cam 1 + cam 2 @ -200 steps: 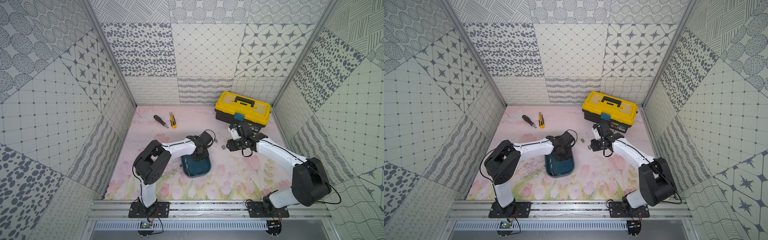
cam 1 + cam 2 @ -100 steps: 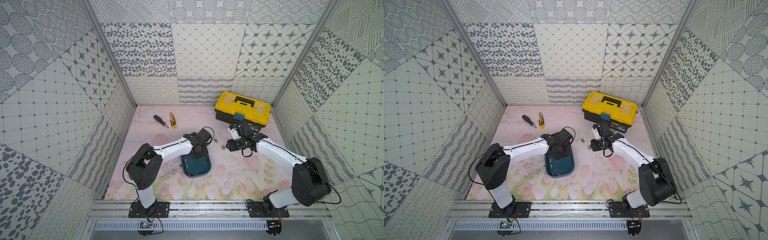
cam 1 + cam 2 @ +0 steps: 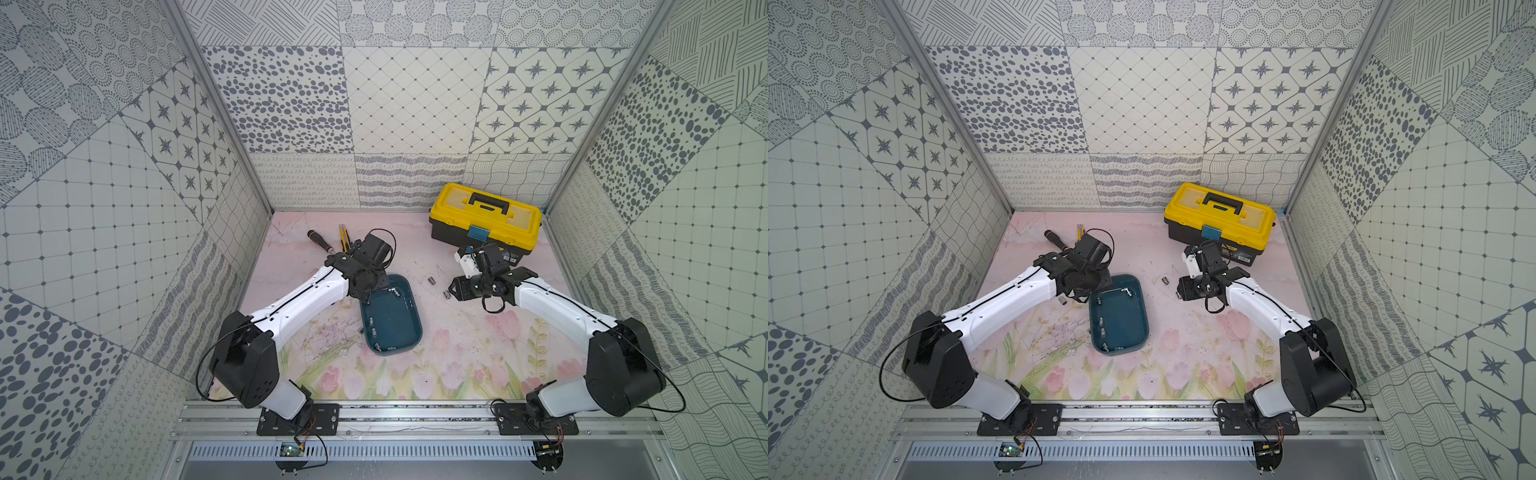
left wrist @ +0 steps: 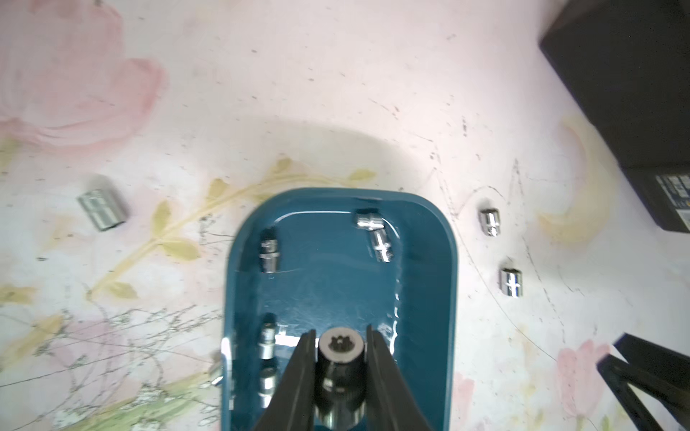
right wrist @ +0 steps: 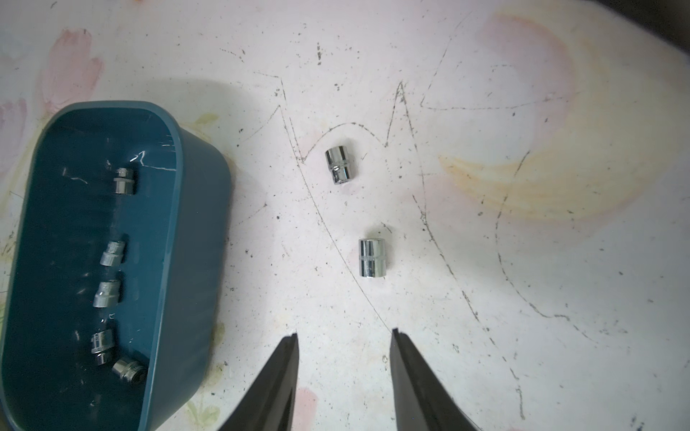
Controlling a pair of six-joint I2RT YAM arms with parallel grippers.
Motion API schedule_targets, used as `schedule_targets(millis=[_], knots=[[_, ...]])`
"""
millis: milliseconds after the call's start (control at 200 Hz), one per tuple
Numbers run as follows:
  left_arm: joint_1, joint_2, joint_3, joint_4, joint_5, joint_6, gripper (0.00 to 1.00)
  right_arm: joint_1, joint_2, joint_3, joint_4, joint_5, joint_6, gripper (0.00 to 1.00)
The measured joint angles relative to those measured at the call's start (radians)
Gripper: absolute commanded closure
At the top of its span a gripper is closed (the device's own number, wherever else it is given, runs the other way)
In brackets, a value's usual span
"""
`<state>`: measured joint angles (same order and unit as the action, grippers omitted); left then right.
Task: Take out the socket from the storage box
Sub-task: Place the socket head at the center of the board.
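Over the storage box [image 4: 425, 283]: left gripper [image 4: 339, 332] has drawn toward the far rim, clamped on a socket [image 4: 340, 358].
Right gripper [image 5: 344, 332]: parted, empty.
Meaning: socket looks lifted; set-down outside remains.

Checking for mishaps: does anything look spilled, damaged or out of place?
Nothing damaged. Loose on the scuffed mat lie a socket pair on the right arm's side of the storage box and two more on the left arm's side, one right against the box's wall. That fits unloading rather than a spill. The left gripper grips a fifth socket.
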<state>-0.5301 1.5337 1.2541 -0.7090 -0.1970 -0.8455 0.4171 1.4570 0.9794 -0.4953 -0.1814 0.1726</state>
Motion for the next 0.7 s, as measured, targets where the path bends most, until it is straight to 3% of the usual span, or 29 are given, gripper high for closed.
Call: schedule_targets(millis=[325,700], knots=[[0.202,0.006,-0.131,0.0,0.008,0.038,0.78,0.0,0.0,0.0,0.0,-0.013,0.002,0.55],[0.27,0.174,-0.15,0.077,0.037,0.038,0.77,0.0,0.0,0.0,0.006,-0.019,0.003,0.55]])
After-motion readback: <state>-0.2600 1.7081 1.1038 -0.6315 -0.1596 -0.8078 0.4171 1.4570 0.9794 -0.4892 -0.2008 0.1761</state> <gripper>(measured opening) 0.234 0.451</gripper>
